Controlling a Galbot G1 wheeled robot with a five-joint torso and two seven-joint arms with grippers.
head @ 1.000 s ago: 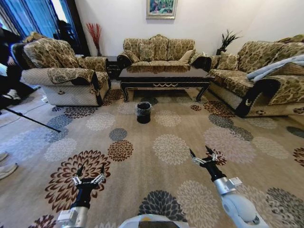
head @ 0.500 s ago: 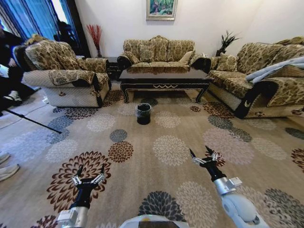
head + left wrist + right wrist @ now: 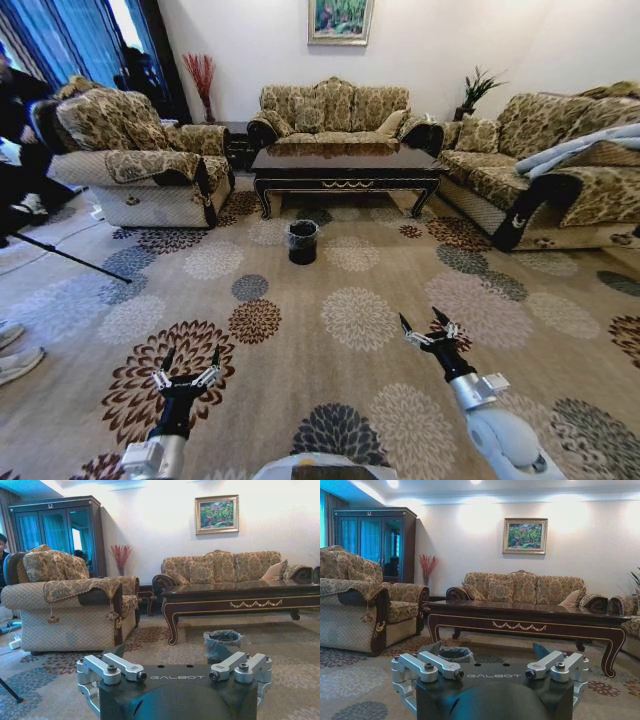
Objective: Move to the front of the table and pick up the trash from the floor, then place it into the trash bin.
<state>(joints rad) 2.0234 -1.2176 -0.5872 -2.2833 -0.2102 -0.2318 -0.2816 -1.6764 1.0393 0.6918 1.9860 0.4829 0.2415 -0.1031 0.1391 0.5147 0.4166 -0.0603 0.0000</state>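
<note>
- Slightly, the whole room is sliding in the head view since a second ago, so the camera is moving with the robot; both arms are keeping the same pose low in front of it.
- Nearest, the left tool [image 3: 187,362] is hanging over a brown flower medallion of the floor [image 3: 330,260], its fingers spread apart and holding nothing.
- On the other side, the right tool [image 3: 425,322] is hovering above the carpet, fingers likewise spread and empty.
- Farther ahead, the trash bin [image 3: 302,241] is standing upright on the carpet, well apart from both tools, its greyish bag folded over the rim; in the left wrist view it [image 3: 222,644] is showing just past the tool's body.
- Behind the bin, the coffee table [image 3: 346,168] is sitting with its gold scroll facing the robot.
- Any trash on the carpet is too small for me to make out.
- Beyond that, a patterned sofa [image 3: 335,107] is standing against the wall.
</note>
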